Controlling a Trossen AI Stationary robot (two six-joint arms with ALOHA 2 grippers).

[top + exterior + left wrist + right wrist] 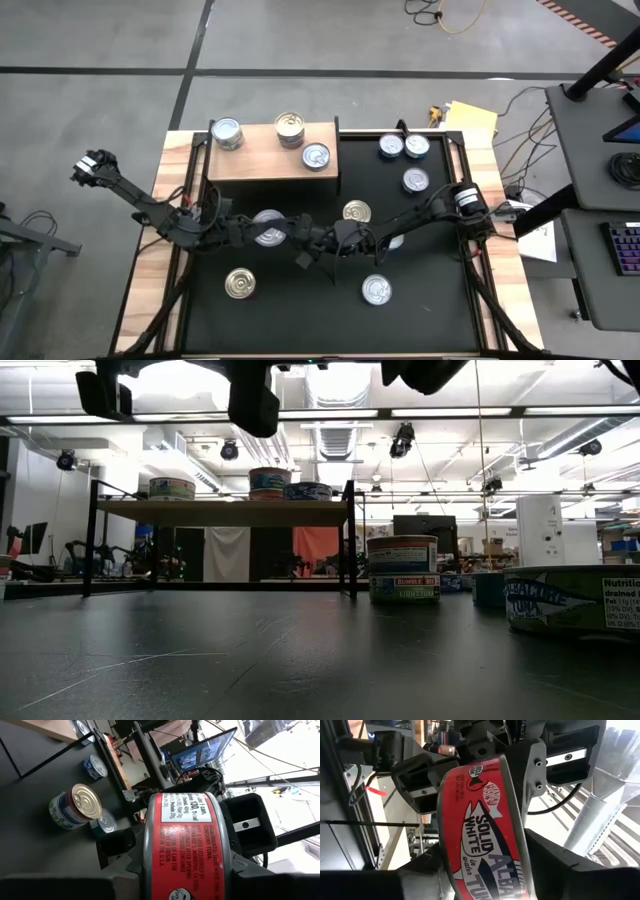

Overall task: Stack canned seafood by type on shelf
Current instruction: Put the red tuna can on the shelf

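You've got one red tuna can [187,845] upright mid-table: left gripper [300,243] clamps it, right gripper [340,240] straddles it, grip unclear.

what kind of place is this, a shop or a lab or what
Most likely a robotics lab or workshop, not a shop: a wood-edged black table on bare concrete floor, loose cables trailing across it, and a side desk with a keyboard. The low view shows a large hall with strip lights.
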